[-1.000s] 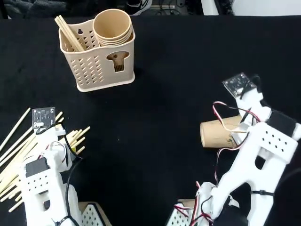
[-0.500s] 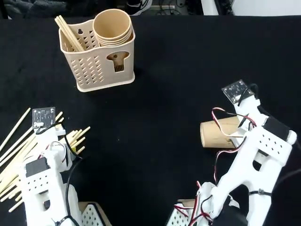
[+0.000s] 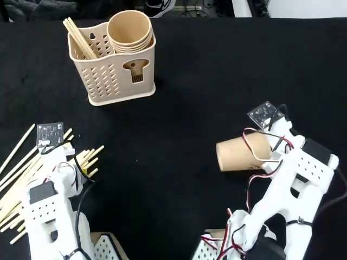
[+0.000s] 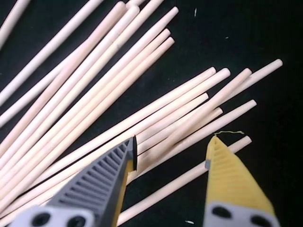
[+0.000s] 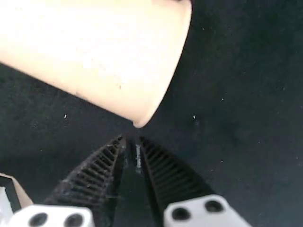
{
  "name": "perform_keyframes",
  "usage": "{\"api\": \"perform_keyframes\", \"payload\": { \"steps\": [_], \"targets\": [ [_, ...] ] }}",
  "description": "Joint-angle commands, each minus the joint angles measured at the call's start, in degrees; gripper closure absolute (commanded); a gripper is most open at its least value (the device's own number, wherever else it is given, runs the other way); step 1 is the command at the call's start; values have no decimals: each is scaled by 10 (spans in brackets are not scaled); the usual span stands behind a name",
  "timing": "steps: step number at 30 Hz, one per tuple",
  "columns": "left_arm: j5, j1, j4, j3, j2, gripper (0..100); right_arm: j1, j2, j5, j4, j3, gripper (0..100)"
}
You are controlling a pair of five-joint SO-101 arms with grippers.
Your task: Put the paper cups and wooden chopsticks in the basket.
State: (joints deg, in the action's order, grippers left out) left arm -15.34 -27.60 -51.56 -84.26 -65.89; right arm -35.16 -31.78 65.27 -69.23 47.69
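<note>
Far left of the bench [image 3: 217, 70]: loose chopsticks [image 3: 13, 189] in a fanned pile, flat on the black top. The left arm [image 3: 51, 211] sits over the pile's inner edge. Left jaws are spread apart w/ nothing between them, hanging above the sticks [image 4: 156, 113], tips over a few that lie side by side.

Back left, well apart from the pile: basket [image 3: 114, 76], upright. Its left compartment holds a few chopsticks [image 3: 80, 39] leaning outward; the right one holds stacked paper cups [image 3: 129, 30], mouths up.

Right of centre: one paper cup [image 3: 238, 153] on its side on the bench, mouth pointing right, not in the basket. The right arm [image 3: 295, 179] is right behind it, wires draped across the cup's mouth end. Right jaws are clenched together, tips just at the cup's [image 5: 94, 52] edge; can't tell if they touch it.
</note>
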Motion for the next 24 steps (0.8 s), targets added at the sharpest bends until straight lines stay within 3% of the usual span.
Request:
{"api": "perform_keyframes", "payload": {
  "steps": [1, 16, 24],
  "targets": [
    [1, -1, 8, 1, -5, 754, 0, -15, 7, 17, -7, 987],
    [1, -2, 5, 0, -5, 755, -4, -17, 7, 18, -10, 973],
    [1, -2, 4, 0, -5, 757, 34, -85, 41, -27, -12, 705]
  ]
}}
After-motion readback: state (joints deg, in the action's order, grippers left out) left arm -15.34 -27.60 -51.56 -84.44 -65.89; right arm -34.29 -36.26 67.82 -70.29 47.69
